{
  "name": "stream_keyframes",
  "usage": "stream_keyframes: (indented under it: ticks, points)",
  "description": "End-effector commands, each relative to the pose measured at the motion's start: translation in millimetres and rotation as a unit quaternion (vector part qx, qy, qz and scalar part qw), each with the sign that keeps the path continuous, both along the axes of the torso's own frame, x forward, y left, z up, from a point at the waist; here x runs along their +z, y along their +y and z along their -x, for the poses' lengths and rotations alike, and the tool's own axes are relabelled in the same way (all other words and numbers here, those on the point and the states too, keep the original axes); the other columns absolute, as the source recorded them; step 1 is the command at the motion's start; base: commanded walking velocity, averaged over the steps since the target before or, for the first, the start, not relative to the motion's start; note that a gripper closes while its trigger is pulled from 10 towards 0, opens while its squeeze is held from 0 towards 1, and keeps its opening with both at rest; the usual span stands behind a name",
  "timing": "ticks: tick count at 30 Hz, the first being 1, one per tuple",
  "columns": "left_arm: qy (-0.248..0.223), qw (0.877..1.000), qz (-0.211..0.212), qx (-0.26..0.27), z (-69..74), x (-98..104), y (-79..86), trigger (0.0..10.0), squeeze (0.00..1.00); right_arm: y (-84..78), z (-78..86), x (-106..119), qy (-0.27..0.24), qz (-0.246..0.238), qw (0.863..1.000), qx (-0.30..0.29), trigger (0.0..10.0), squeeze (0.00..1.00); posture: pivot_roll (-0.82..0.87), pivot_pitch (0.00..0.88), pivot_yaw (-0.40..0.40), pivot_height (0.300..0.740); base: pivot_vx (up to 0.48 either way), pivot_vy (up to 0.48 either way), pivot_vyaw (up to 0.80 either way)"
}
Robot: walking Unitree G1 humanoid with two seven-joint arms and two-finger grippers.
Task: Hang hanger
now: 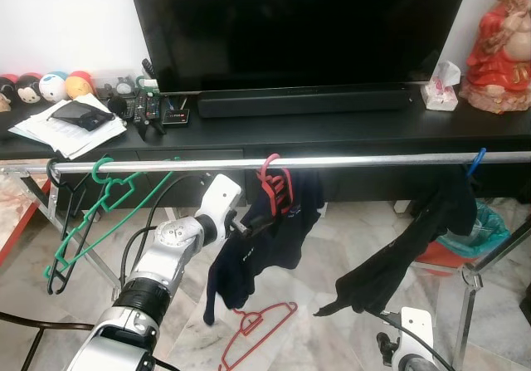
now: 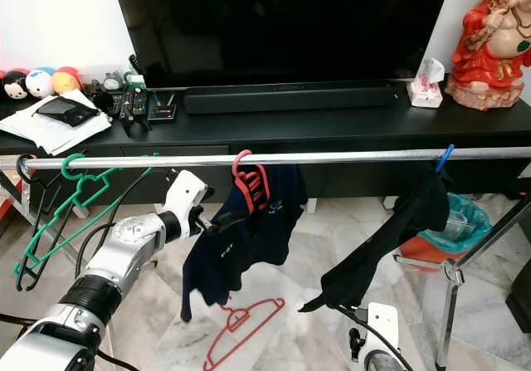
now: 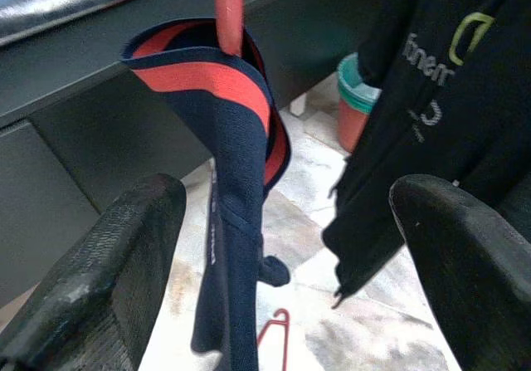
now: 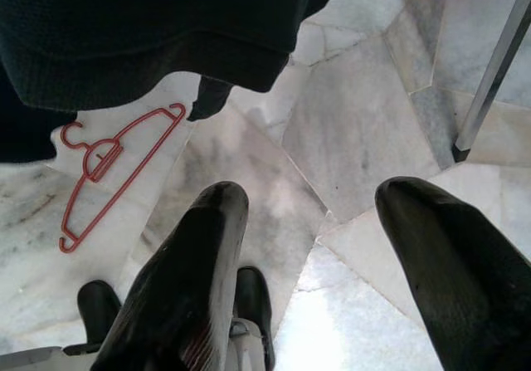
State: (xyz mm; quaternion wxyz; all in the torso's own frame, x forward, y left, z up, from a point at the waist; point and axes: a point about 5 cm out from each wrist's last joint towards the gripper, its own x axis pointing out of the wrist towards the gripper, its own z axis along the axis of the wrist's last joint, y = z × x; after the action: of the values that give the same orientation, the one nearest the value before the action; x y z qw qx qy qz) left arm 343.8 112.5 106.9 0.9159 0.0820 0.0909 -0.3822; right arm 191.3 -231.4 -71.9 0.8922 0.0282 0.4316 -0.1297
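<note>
Left arm (image 1: pixel 166 255) reaches up from the near edge; left gripper (image 1: pixel 249 222) sits just below the rail (image 1: pixel 348 162), beside the navy shirt (image 1: pixel 265 246) on the red hanger (image 1: pixel 274 184). Another red hanger (image 1: pixel 253 329) lies on the floor. Green hanger (image 1: pixel 91 213) hangs farther left.

Left wrist: fingers (image 3: pixel 99 280) apart, shirt between, untouched.

Right wrist: right gripper (image 4: pixel 307 246) open above the marble floor (image 4: pixel 332 130).
</note>
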Motion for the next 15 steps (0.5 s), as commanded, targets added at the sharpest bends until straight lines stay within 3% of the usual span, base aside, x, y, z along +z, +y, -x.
stream_keyframes:
  ticks: [1, 4, 9, 15]
  points:
    - [-0.009, 1.0, -0.001, -0.003, -3.9, 5, 3.3, 10.0, 0.0, -0.8, -2.3, 1, -0.001, -0.003, 1.0, -0.004, 10.0, 0.0, -0.16, 0.0, 0.042, 0.74, 0.0, 0.0, 0.0]
    - [-0.021, 1.0, -0.011, 0.016, -9.2, 8, 5.4, 10.0, 0.0, -0.8, -2.6, 1, -0.001, -0.004, 1.0, -0.002, 10.0, 0.0, -0.16, 0.0, 0.042, 0.74, 0.0, 0.0, 0.0]
    - [-0.01, 0.997, -0.043, 0.064, -14.7, -6, 6.1, 10.0, 0.0, -1.0, -3.2, 2, -0.001, -0.005, 1.0, -0.002, 10.0, 0.0, -0.17, 0.0, 0.043, 0.74, 0.0, 0.0, 0.0]
    - [0.008, 0.998, -0.043, 0.05, -13.0, -13, -2.5, 10.0, 0.0, -1.2, -3.1, 2, -0.001, -0.006, 1.0, -0.002, 10.0, 0.0, -0.18, 0.0, 0.044, 0.74, 0.0, 0.0, 0.0]
